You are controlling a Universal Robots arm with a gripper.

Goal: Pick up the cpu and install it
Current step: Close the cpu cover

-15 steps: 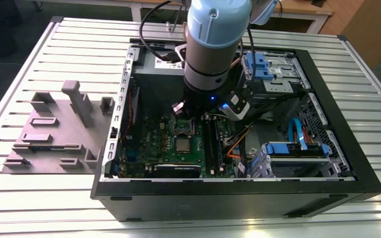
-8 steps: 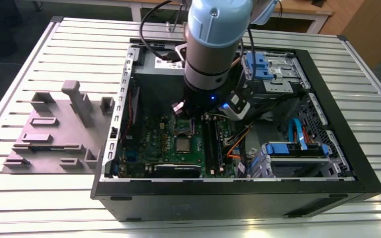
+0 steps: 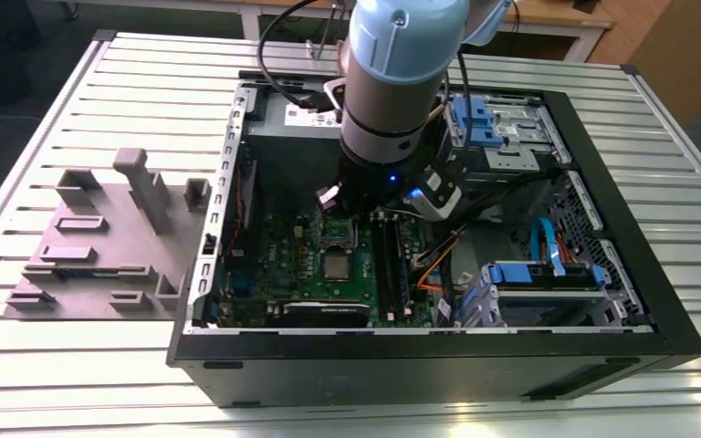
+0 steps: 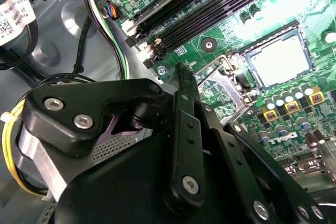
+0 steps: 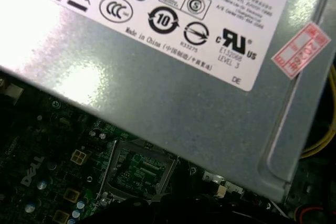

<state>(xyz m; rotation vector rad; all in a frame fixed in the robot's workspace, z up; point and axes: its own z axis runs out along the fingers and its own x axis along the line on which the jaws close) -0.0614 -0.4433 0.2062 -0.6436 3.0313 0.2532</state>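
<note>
The cpu (image 4: 276, 61) is a small silvery square lying flat in its socket on the green motherboard (image 4: 236, 19). In the exterior view the cpu (image 3: 340, 266) sits near the middle of the motherboard (image 3: 289, 265), inside the open computer case. The socket's metal frame (image 4: 219, 83) stands hinged up beside the chip, and it also appears in the first wrist view as the metal frame (image 5: 137, 171). My black gripper (image 4: 182, 74) hangs over that raised frame, a short way from the cpu and apart from it. Nothing is seen in its grasp.
The grey power supply (image 5: 173, 77) sits close behind the socket. Long black memory slots (image 4: 210, 3) run beside it, with cables (image 4: 89, 35) along the case floor. Blue drive bays (image 3: 543, 274) fill the exterior view's right. A grey fixture block (image 3: 107, 237) lies on the slatted table (image 3: 143, 82).
</note>
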